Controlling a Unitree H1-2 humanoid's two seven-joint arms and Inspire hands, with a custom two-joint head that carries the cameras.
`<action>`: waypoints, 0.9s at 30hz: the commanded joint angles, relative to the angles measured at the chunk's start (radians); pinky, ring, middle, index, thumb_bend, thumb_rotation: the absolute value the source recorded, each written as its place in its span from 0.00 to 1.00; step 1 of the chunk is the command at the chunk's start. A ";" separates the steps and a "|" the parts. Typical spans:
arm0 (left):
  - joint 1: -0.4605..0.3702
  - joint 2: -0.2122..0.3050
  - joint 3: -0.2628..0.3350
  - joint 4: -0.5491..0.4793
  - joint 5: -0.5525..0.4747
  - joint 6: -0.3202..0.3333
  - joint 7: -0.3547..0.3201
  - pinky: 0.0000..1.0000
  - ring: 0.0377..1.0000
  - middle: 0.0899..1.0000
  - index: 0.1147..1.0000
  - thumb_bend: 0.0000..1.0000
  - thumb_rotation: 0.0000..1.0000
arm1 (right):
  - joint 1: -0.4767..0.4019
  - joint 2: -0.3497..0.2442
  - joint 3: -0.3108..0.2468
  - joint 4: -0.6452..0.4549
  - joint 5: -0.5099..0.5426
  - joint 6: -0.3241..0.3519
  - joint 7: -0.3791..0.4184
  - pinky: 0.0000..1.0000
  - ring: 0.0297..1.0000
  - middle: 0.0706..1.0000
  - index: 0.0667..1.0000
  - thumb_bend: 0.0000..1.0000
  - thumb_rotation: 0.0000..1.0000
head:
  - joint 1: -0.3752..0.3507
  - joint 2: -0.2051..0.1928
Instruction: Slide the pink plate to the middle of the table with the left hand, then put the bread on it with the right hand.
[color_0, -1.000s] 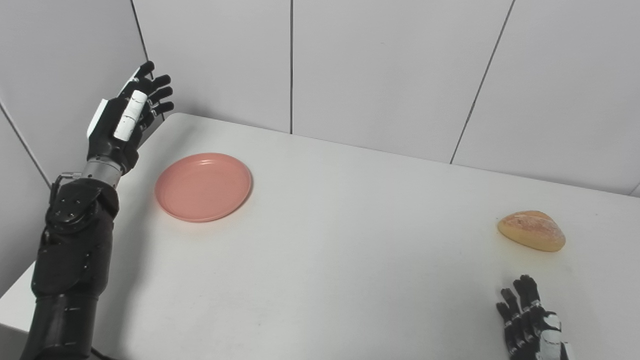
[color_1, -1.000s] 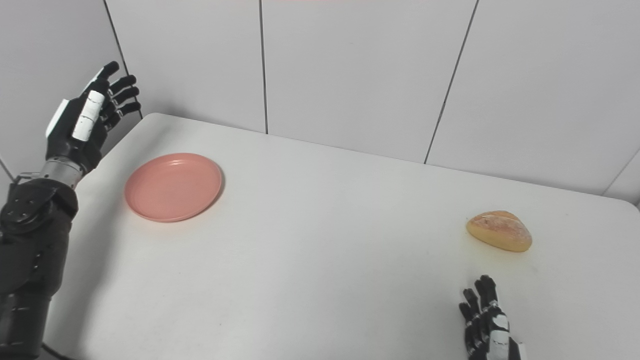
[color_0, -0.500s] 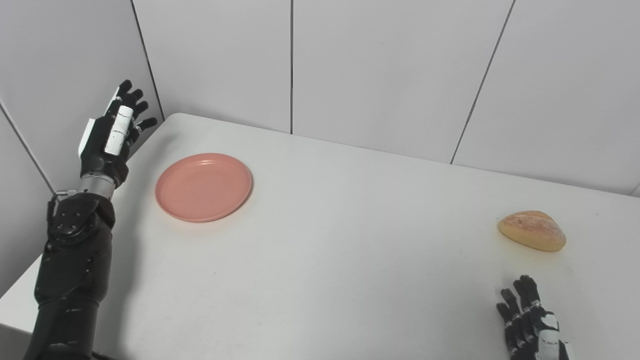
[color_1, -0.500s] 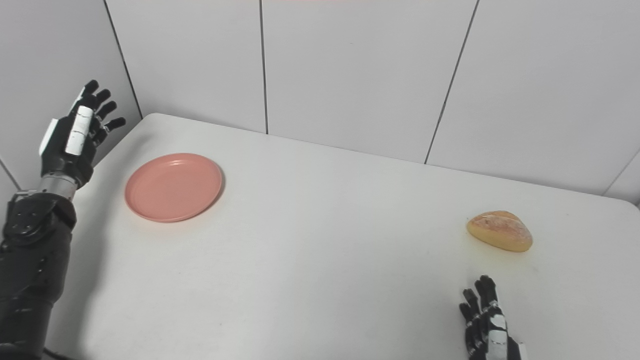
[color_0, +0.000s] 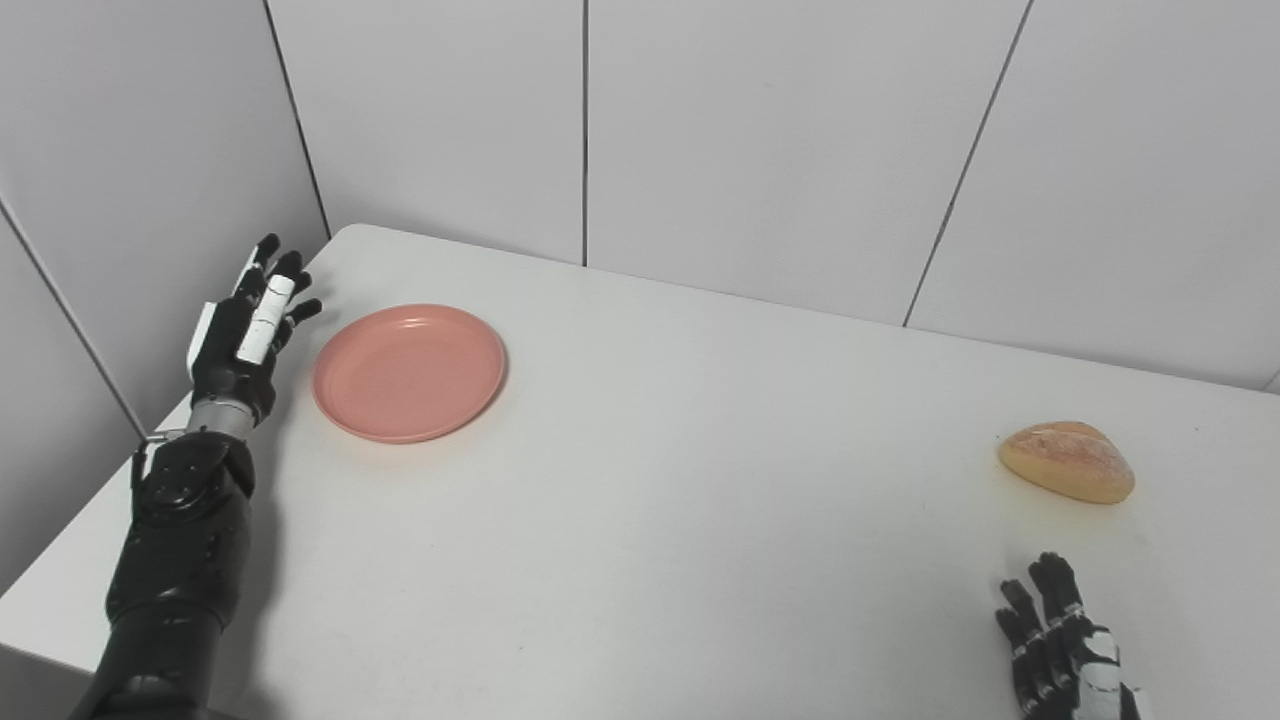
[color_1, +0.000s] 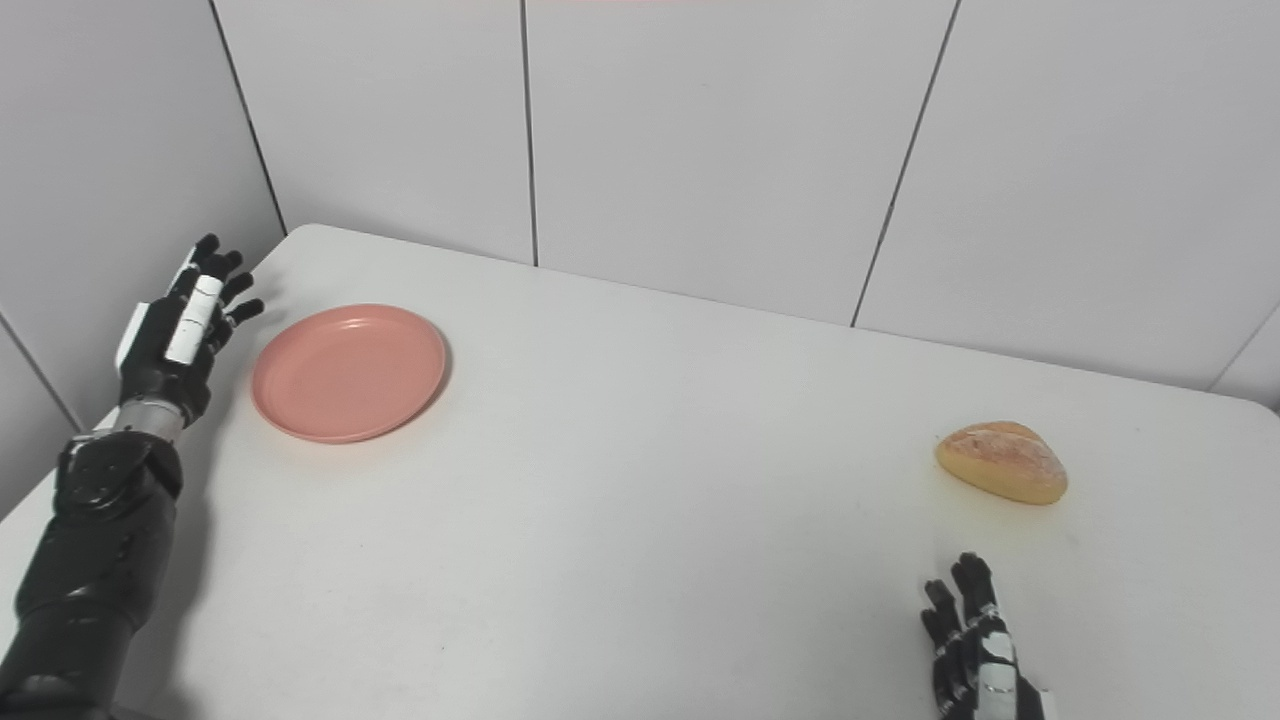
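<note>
White wall panels with dark seams back the white table (color_0: 680, 520) we look down on from above. On its far left side we see the pink plate (color_0: 408, 372), lying flat and bare. Just beside the plate's left edge, our left hand (color_0: 245, 335) is raised at the table's left rim, fingers spread and pointing away from us, holding nothing and not touching the plate. Well apart, on the right side of the table, the bread (color_0: 1066, 461), a golden crusty roll, lies by itself. Our right hand (color_1: 975, 655) sits low at the bottom right, nearer to us than the bread and clear of it, fingers apart and extended, palm down, empty; whether it touches the table we cannot tell.
</note>
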 joint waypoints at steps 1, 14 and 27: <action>-0.068 0.013 -0.010 0.029 0.012 -0.090 0.000 0.79 0.88 0.90 0.94 0.93 0.73 | 0.013 -0.006 -0.002 -0.011 0.003 0.021 0.002 1.00 0.95 0.99 0.96 0.76 0.93 | 0.000 -0.001; -0.107 -0.002 -0.053 0.215 0.030 -0.198 0.008 0.75 0.84 0.87 0.90 0.91 0.71 | 0.016 -0.014 -0.007 -0.002 0.008 0.010 0.012 1.00 0.95 0.98 0.95 0.76 0.93 | 0.003 -0.013; -0.110 -0.022 -0.061 0.246 -0.001 -0.195 -0.075 0.80 0.90 0.91 0.93 0.94 0.73 | 0.017 -0.017 -0.002 -0.003 0.004 0.016 0.015 1.00 0.94 0.99 0.95 0.75 0.93 | -0.002 -0.019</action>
